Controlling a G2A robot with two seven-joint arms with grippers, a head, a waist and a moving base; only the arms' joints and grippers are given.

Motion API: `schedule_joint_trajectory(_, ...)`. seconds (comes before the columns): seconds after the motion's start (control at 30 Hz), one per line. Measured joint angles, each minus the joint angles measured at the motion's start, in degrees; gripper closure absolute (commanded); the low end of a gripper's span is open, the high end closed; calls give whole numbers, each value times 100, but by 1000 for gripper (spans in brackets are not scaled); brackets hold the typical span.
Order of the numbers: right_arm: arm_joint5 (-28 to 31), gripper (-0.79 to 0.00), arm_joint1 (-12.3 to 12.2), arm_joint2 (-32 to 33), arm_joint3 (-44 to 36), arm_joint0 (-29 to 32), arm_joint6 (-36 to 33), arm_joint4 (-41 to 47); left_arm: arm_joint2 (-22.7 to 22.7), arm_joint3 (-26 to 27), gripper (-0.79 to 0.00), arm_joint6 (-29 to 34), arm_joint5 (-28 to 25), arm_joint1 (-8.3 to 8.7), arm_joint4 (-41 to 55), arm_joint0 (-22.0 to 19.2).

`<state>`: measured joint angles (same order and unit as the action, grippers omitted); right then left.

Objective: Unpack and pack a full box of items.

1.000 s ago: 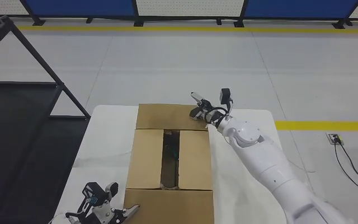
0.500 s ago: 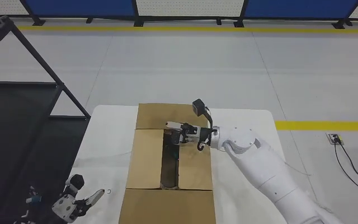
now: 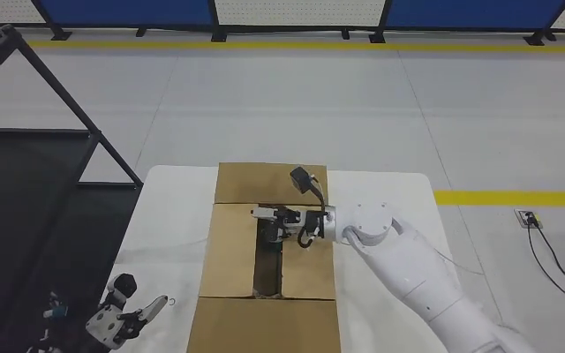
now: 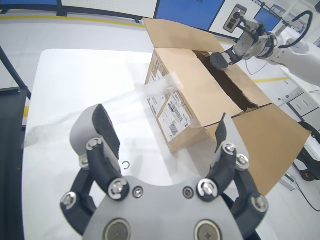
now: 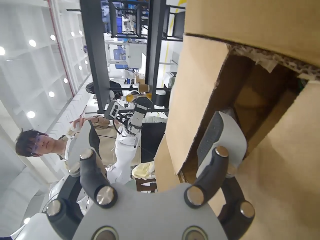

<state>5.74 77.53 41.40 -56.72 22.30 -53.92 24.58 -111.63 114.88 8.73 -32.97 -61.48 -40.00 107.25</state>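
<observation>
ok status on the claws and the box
Right claw open, one finger in the cardboard box gap, flap edge between. Left claw open, over the table, off the box. Small ring loose on table.

White-shelled robot arms with grey-and-black grippers.
The glossy white rounded right arm [image 3: 402, 265] carries looping black cables [image 4: 304, 16]. The left gripper [image 4: 161, 117] and right gripper [image 5: 153, 123] share grey metal plates, silver screws [image 4: 117, 188], black links and pale fingers with dark ribbed pads [image 4: 106, 128].

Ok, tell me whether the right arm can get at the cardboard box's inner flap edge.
Probably yes: the right arm's fingers are open astride that inner flap edge, one inside the gap, with the flap between them.
</observation>
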Motion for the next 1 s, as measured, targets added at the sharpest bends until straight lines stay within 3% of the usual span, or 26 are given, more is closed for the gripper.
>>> schedule_joint_trajectory(0.27, 64, -785, 334, -391, 683, -311, -173, 65, 25, 158, -785, -167, -36, -29, -18, 115)
schedule_joint_trajectory(0.57, 669, -785, 748, -524, 1422, -576, -598, 713, 238, 330, -785, -153, 120, -57, -333, 142)
schedule_joint_trajectory(0.8, 1269, -785, 941, -313, 1673, -700, -1002, 1388, 626, 611, -785, -244, 599, -101, -967, 130)
schedule_joint_trajectory(1.0, 1396, -785, 1106, -328, 1522, -833, -1159, 1505, 1126, 815, -785, -211, 924, -132, -1515, -1)
